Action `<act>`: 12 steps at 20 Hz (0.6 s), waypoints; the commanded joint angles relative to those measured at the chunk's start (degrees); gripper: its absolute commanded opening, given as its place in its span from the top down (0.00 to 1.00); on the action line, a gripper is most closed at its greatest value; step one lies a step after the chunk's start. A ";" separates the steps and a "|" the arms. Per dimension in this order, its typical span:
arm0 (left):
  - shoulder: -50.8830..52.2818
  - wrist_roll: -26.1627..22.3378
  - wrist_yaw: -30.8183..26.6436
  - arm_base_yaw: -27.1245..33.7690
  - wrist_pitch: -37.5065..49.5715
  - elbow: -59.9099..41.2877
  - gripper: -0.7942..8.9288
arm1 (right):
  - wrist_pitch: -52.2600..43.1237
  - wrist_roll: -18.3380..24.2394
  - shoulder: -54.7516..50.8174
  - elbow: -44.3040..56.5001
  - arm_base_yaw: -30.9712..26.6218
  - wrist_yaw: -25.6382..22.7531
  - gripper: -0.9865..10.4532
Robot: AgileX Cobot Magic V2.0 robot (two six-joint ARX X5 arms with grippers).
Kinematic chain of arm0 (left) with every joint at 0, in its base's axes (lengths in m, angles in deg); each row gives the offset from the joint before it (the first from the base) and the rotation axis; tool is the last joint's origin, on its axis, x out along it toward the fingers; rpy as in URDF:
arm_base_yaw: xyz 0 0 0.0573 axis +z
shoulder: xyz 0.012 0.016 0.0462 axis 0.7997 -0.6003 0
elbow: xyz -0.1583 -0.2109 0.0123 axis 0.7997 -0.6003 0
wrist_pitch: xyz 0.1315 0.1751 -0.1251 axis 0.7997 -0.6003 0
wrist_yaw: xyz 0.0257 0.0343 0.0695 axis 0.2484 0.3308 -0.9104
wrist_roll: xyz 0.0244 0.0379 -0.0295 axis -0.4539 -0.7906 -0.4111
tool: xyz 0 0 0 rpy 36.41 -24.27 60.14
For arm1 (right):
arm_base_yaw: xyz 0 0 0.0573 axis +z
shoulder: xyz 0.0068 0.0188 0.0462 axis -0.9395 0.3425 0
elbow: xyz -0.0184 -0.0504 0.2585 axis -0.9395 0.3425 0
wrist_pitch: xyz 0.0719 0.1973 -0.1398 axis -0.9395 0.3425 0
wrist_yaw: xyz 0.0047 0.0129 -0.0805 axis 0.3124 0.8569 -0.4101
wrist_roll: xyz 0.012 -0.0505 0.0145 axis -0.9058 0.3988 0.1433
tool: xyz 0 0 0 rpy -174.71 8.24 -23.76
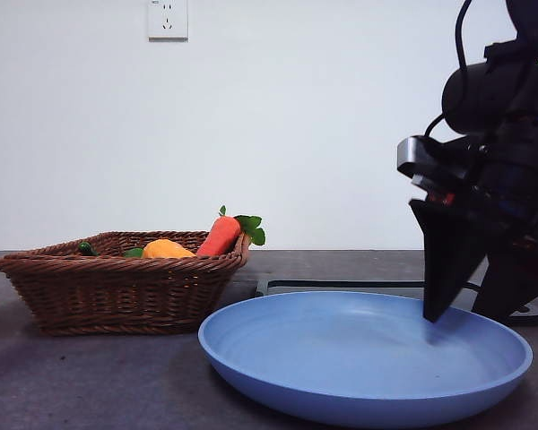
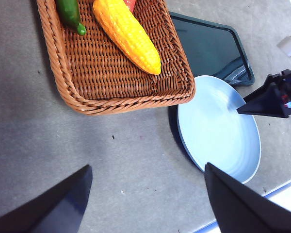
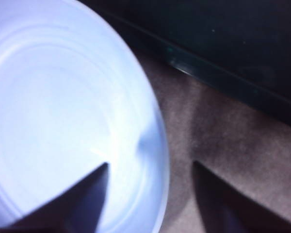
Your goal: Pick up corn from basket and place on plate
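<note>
Corn [image 2: 127, 34] lies inside the basket [image 2: 131, 99], untouched, its tapered tip pointing toward the corner nearest the plate [image 2: 218, 131]. In your front view only its orange-yellow hump [image 1: 166, 249] shows above the braided rim, with the carrot [image 1: 221, 235] leaning on that rim beside it. A green vegetable [image 2: 70, 14] is cut off at the frame edge, so you cannot make out what it is. Your right end effector [image 1: 471, 313] hangs low over the plate's far edge, jaws spread and empty; one jaw is over the plate, the other over the bare tabletop [image 3: 208, 141]. That wrist view is blurred. The black tray [image 2: 208, 46] sits behind the plate, partly hidden by it. Your left end effector [image 2: 148, 199] is open, holding nothing, above the tabletop near the basket.
</note>
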 commanded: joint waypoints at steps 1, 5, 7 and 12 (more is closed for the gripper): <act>-0.33 -0.09 0.26 -0.11 0.42 1.18 0.53 | -0.22 0.68 1.49 -0.90 0.37 -0.17 0.85; -1.29 -0.07 0.26 -0.11 0.28 1.20 0.53 | -0.07 0.44 1.46 -0.90 0.26 -0.17 0.91; -2.47 0.07 0.24 -0.20 0.42 1.57 0.53 | 1.18 0.31 0.85 -0.94 0.24 -0.15 0.91; -9.81 0.61 -1.44 -1.79 1.97 6.40 0.53 | 5.51 0.33 -6.97 -1.29 -0.11 -0.13 0.91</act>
